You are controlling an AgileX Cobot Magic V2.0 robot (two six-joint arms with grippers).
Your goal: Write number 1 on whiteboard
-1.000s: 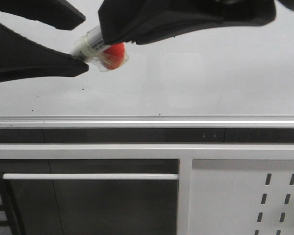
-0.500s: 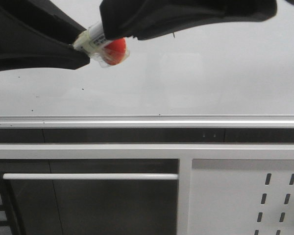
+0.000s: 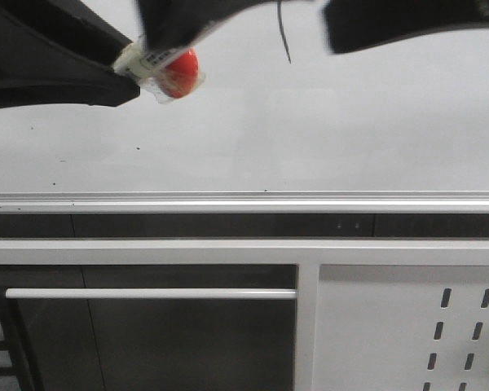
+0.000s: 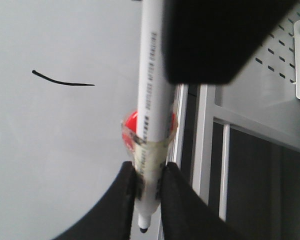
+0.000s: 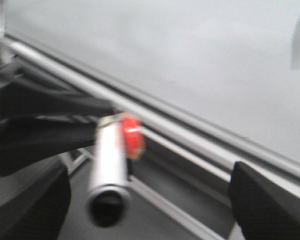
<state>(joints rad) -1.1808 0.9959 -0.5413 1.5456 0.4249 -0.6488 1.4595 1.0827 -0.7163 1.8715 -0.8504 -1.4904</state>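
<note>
The whiteboard fills the upper front view, with its silver frame edge along the near side. The number 1 is a thin black curved stroke near the top; it also shows in the left wrist view and, blurred, in the right wrist view. My left gripper is shut on a white marker wrapped in tape with a red piece; the marker tip pokes out past the fingers. My right gripper is open wide, its jaws either side of the marker's rear end, not touching it.
Below the board's frame stand a white metal panel with slotted holes and a white horizontal bar. Tiny black specks dot the board. A dark rack edge is at the lower left.
My right gripper, shut on the marker's rear before, has opened and let go. The stroke it covered now shows. My left gripper still holds the marker, shifted slightly up and left.
</note>
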